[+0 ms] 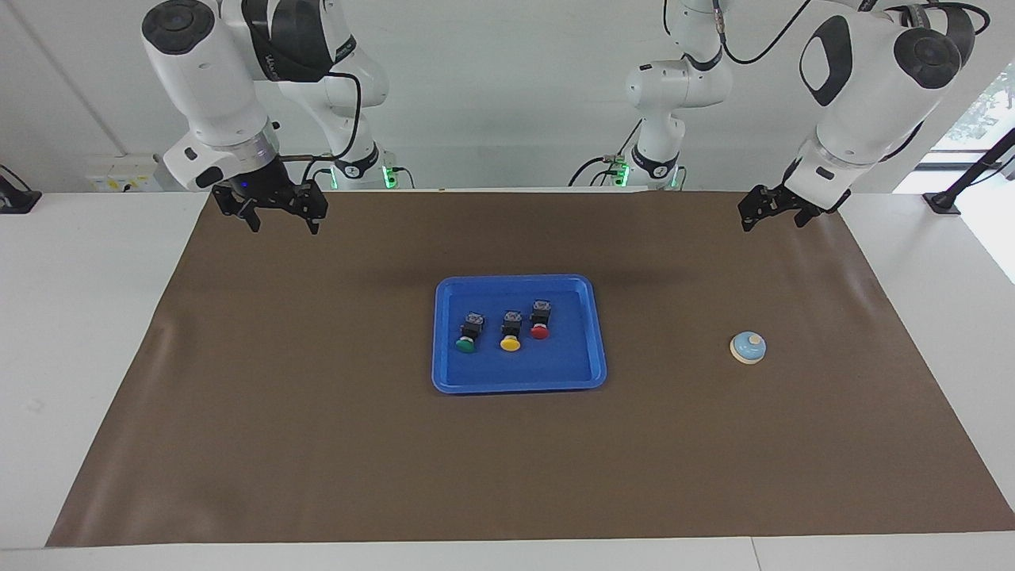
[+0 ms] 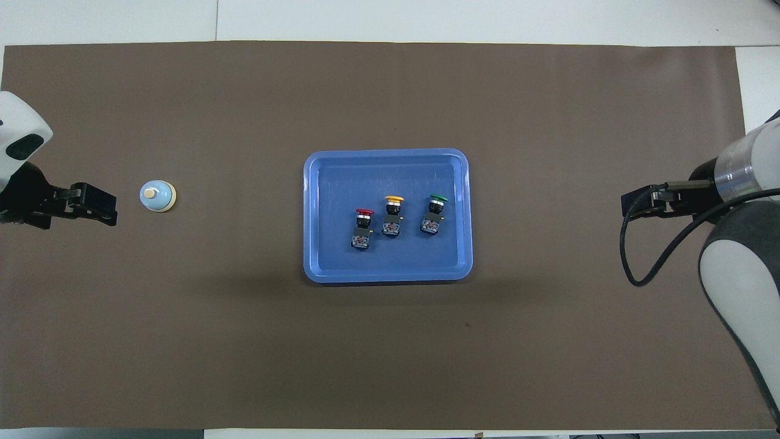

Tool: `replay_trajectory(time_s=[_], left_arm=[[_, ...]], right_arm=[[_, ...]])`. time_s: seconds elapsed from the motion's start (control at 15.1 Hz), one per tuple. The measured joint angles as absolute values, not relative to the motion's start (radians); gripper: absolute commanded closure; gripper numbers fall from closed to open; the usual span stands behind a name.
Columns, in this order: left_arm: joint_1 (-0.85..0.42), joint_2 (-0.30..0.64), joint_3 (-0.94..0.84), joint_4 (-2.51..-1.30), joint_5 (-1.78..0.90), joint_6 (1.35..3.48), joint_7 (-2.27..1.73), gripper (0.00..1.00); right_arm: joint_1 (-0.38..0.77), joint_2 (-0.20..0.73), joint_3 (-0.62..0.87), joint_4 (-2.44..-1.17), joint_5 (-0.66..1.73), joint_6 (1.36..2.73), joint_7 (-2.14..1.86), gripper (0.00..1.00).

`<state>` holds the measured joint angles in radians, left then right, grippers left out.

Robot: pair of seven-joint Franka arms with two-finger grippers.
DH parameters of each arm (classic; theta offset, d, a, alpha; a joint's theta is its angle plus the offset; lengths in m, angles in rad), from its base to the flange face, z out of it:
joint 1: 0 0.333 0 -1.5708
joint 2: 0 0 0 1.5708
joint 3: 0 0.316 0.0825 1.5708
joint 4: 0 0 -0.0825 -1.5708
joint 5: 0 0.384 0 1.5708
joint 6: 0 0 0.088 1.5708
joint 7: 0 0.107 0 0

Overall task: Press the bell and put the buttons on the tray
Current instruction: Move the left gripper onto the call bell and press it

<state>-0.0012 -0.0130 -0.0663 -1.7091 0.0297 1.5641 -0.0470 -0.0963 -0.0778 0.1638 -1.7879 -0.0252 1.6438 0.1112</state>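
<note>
The blue tray (image 1: 515, 386) (image 2: 387, 277) lies in the middle of the brown mat. Three buttons lie in it in a row: green (image 1: 468, 333) (image 2: 434, 214), yellow (image 1: 511, 331) (image 2: 393, 216) and red (image 1: 540, 319) (image 2: 362, 228). The light-blue bell (image 1: 748, 347) (image 2: 158, 196) stands on the mat toward the left arm's end, apart from the tray. My left gripper (image 1: 771, 224) (image 2: 97, 205) hangs open and empty over the mat, beside the bell and clear of it. My right gripper (image 1: 283, 228) (image 2: 632, 206) hangs open and empty over the mat at the right arm's end.
The brown mat (image 1: 317, 444) covers most of the white table. A black cable (image 2: 634, 262) loops from the right arm's wrist.
</note>
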Motion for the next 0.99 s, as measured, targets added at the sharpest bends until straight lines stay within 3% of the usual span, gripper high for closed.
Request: replay_trajectory(time_s=[0.07,0.4,0.73,0.99], left_arm=[[-0.001,-0.013,-0.066,-1.718,0.03,1.607,-0.047,1.0],[0.039,0.009,-0.061,-1.793,0.03,1.76,-0.048,1.0],[0.062,0.152,-0.058,-1.824,0.03,1.91,-0.044,1.0],[0.075,0.212,-0.058,-1.852,0.03,1.995,-0.044,1.0]], right_arm=[[-0.096,-0.082,0.165,-1.788,-0.025,1.641,0.111,0.0],[-0.095,-0.1,0.167,-1.787,-0.012,1.605,0.111,0.0],[-0.095,-0.1,0.167,-1.787,0.025,1.605,0.111,0.0],[-0.096,-0.1,0.167,-1.787,0.025,1.605,0.111,0.0]])
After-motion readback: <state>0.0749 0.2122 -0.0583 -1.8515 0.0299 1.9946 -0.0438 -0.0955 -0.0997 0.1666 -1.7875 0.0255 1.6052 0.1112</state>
